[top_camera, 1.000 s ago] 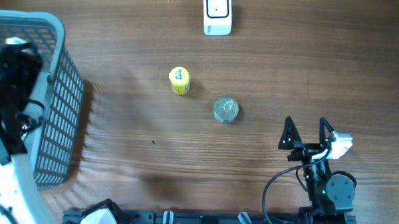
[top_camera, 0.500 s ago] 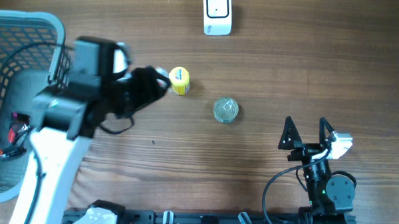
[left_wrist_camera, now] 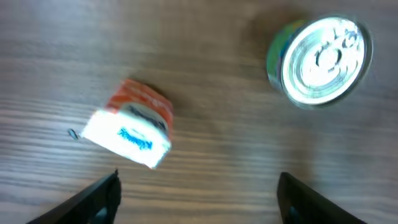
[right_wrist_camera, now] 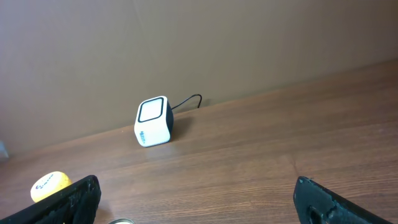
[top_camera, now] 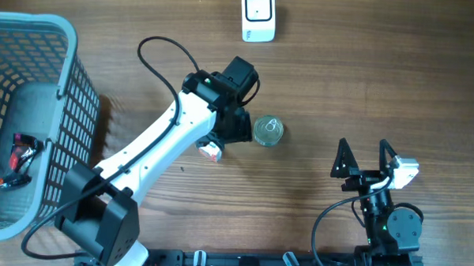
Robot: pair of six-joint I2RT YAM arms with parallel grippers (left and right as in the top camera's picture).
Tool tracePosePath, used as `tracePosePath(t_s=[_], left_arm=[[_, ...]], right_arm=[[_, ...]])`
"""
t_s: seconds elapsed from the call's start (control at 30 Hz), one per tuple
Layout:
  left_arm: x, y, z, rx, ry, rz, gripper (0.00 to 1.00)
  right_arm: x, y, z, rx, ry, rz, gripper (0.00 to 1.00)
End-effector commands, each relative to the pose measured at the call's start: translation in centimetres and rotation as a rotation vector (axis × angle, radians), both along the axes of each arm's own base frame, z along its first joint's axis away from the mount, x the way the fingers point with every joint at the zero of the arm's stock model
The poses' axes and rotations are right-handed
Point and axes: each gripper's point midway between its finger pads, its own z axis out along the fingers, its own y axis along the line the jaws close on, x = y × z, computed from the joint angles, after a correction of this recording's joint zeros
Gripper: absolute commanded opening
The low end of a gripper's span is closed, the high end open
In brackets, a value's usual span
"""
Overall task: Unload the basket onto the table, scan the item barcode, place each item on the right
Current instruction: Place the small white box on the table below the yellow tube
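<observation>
Fingers (left_wrist_camera: 99,198) of the left gripper (left_wrist_camera: 199,179) stand wide apart, and nothing sits between them. A small orange-and-white carton (left_wrist_camera: 130,123) lies on its side on the wooden table (top_camera: 145,35) just ahead of the fingertips, nearer one finger than the other and touching neither. Farther ahead, on the other finger's side, a tin can (left_wrist_camera: 320,60) stands upright, apart from the carton. The white scanner (top_camera: 258,16) sits well beyond the hand at the table's far edge. A grey basket (top_camera: 64,111) stands at the table's left edge, off to the side of the arm. The right gripper (top_camera: 365,157) is spread wide too and empty, well clear of everything; ahead of it sits a yellow tub (right_wrist_camera: 50,185), short of the scanner.
</observation>
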Motion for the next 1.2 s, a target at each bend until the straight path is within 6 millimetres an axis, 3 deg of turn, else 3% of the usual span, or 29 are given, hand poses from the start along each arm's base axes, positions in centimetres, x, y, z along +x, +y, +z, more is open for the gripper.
tracePosePath(t_s=[0.0,0.1,0.17,0.23,0.3,0.33,0.4,0.43,0.5,0.53,0.63,0.7,0.77,0.83,0.9,0.97,1.07,1.1,1.17], left_arm=[[1.3,0.8,1.5,0.033,-0.101,-0.021,0.79],[1.6,0.9,3.7,0.004,-0.175,-0.018,0.81],[1.9,2.2,5.4,0.038,-0.25,-0.002,0.83],[2.2,3.8,8.7,0.036,-0.359,0.017,0.88],[2.0,6.4,12.9,0.016,-0.493,0.086,1.0],[1.6,8.9,15.9,0.008,-0.593,0.151,1.0],[0.6,12.6,19.9,-0.01,-0.731,0.258,1.0],[-0.9,16.4,23.8,-0.045,-0.874,0.389,1.0],[-3.1,21.2,27.3,-0.039,-1.011,0.563,1.0],[-4.8,24.7,29.4,0.003,-1.097,0.697,1.0],[-7.0,30.8,30.2,0.164,-1.122,0.92,1.0],[-6.0,33.0,28.7,0.205,-1.044,0.92,1.0],[-3.8,36.7,25.8,0.225,-0.927,0.959,1.0],[-2.2,40.0,25.0,0.252,-0.92,1.019,1.0],[0.5,44.0,26.7,0.289,-1.047,1.047,1.0],[2.4,46.7,30.6,0.375,-1.237,0.984,1.0],[3.3,47.0,37.2,0.525,-1.476,0.823,1.0],[3.2,46.6,37.6,0.565,-1.466,0.773,1.0],[3.3,45.3,36.0,0.54,-1.394,0.751,1.0]], right_arm=[[0.0,0.2,0.1,-0.017,-0.008,0.01,1.0],[0.0,0.2,0.1,-0.017,-0.008,0.01,1.0],[0.0,0.2,0.1,-0.017,-0.008,0.01,1.0],[0.0,0.2,0.1,-0.017,-0.008,0.01,1.0],[0.0,0.2,0.1,-0.017,-0.008,0.01,1.0],[0.0,0.2,0.1,-0.017,-0.008,0.01,1.0],[0.0,0.2,0.1,-0.017,-0.008,0.01,1.0],[0.0,0.2,0.1,-0.017,-0.008,0.01,1.0],[0.0,0.2,0.1,-0.017,-0.008,0.01,1.0],[0.0,0.2,0.1,-0.017,-0.008,0.01,1.0],[0.0,0.2,0.1,-0.017,-0.008,0.01,1.0],[0.0,0.2,0.1,-0.017,-0.008,0.01,1.0],[0.0,0.2,0.1,-0.017,-0.008,0.01,1.0],[0.0,0.2,0.1,-0.017,-0.008,0.01,1.0],[0.0,0.2,0.1,-0.017,-0.008,0.01,1.0],[0.0,0.2,0.1,-0.017,-0.008,0.01,1.0],[0.0,0.2,0.1,-0.017,-0.008,0.01,1.0],[0.0,0.2,0.1,-0.017,-0.008,0.01,1.0],[0.0,0.2,0.1,-0.017,-0.008,0.01,1.0]])
